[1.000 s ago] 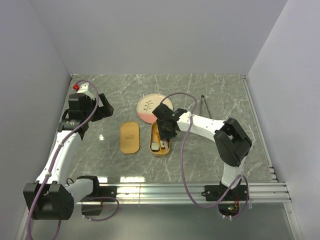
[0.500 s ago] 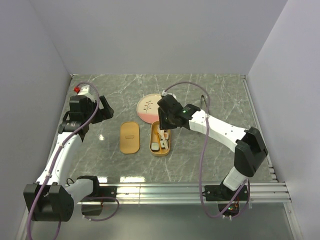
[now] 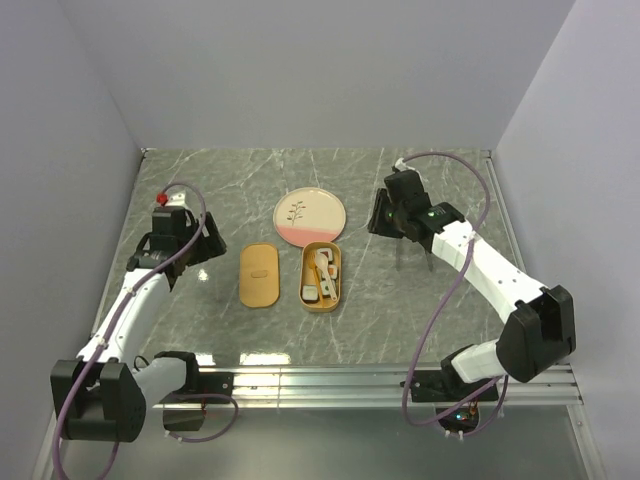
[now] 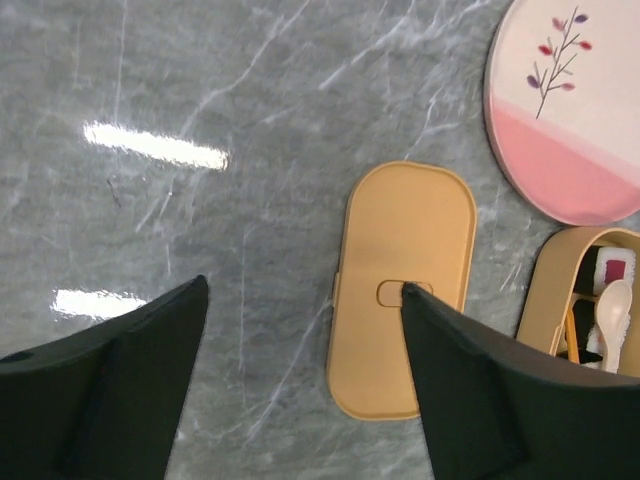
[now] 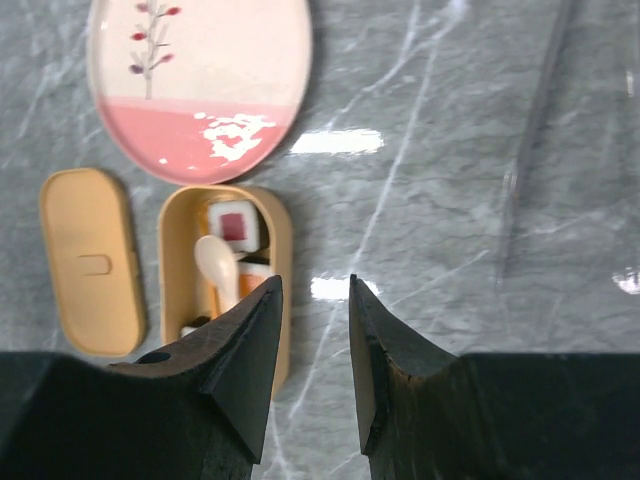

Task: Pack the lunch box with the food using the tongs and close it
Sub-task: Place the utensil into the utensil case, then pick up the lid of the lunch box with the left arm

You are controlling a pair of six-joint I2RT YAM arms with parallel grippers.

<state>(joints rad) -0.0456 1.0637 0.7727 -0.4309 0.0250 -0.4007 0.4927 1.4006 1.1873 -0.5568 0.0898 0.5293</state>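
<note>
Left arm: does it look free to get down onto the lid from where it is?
Probably yes. The lid lies flat on bare table, nothing on top, and the left end effector hangs open just above it.

You see a grey marble table. The open lunch box sits mid-table, its lid just left, the plate behind, the tongs to its right.

A pink-and-cream plate lies on the marble table.
</note>
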